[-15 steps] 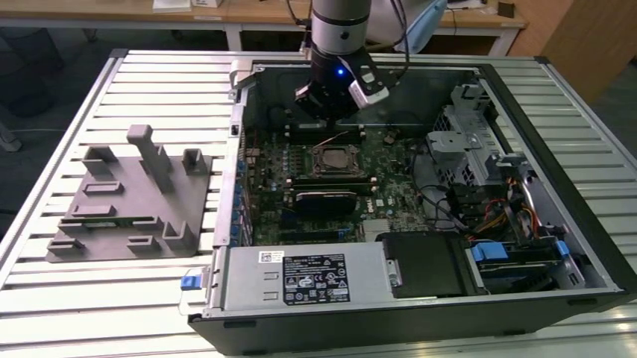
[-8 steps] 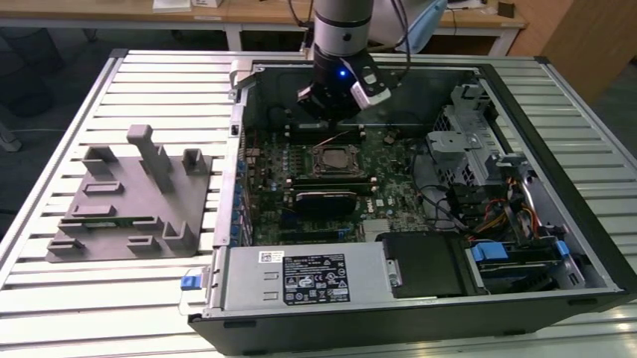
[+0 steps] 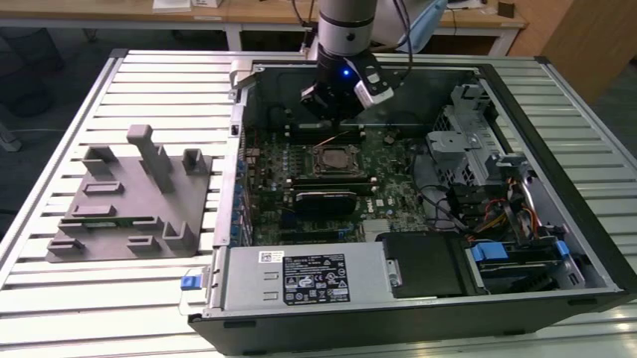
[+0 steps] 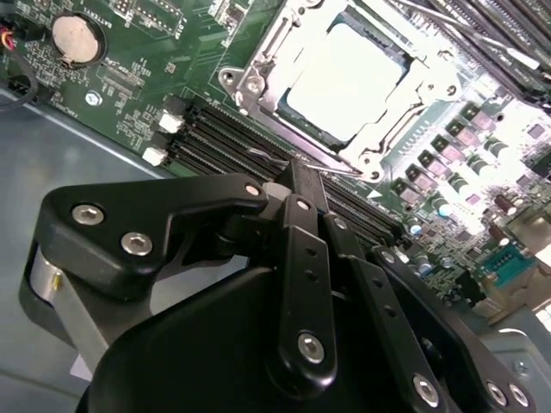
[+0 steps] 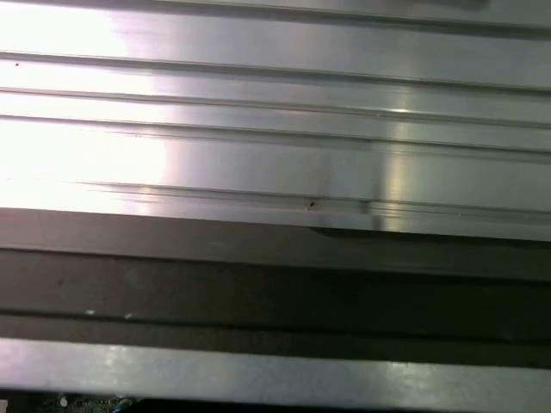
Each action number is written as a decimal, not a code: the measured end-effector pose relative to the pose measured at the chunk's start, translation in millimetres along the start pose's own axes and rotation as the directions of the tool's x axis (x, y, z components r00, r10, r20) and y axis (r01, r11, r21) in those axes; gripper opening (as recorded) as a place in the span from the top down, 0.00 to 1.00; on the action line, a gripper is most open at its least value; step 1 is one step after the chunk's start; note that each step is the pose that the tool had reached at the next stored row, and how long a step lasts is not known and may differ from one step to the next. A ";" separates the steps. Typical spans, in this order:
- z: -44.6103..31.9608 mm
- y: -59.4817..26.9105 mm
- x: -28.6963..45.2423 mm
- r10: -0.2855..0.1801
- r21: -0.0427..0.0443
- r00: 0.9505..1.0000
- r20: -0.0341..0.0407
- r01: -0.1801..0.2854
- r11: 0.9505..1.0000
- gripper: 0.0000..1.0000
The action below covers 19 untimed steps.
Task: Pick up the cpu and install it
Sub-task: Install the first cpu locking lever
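Observation:
The cpu [image 4: 343,79] lies flat in the motherboard socket [image 4: 258,64], its pale silver top showing inside the metal frame. In the exterior view the cpu [image 3: 333,158] sits mid-board inside the open computer case [image 3: 557,119]. My gripper [image 3: 329,119] hangs over the board just behind the socket, a little above it. In the second wrist view my gripper [image 4: 301,172] is shut with nothing between the fingers, its tip beside the socket's thin wire lever [image 4: 267,155] and the memory slots [image 4: 215,138].
A large grey moulded tray [image 3: 130,201] lies on the slatted aluminium table [image 5: 258,129] at the exterior view's left. Inside the case are a power supply [image 3: 298,280], drive cages [image 3: 468,142] and cable bundles [image 3: 488,216]. The case walls close in the board.

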State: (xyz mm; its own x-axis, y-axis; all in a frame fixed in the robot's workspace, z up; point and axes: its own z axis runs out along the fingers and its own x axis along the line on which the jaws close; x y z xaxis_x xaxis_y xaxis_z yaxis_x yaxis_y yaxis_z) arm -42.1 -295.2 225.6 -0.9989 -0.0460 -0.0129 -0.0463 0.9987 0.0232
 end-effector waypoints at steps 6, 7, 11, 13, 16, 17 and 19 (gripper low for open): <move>2.7 0.7 -3.0 0.000 0.000 1.000 0.000 0.000 1.000 0.89; 3.3 0.7 -3.3 0.000 0.001 1.000 0.000 0.000 1.000 0.89; 5.3 0.6 -4.5 0.000 0.002 1.000 0.000 0.000 1.000 0.89; 6.4 0.5 -5.7 0.000 0.003 1.000 0.000 0.000 1.000 0.89; 8.1 0.4 -7.6 0.000 0.004 1.000 0.000 0.000 1.000 0.89; 8.6 0.4 -8.2 0.000 0.004 1.000 0.000 0.000 1.000 0.89; 10.0 0.3 -9.5 0.000 0.004 1.000 0.000 0.000 1.000 0.89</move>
State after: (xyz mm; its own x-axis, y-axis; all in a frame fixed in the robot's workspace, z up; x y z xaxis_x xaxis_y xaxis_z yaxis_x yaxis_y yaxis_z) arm -32.5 -294.2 215.7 -0.9989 -0.0459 -0.0127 -0.0461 0.9988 0.0188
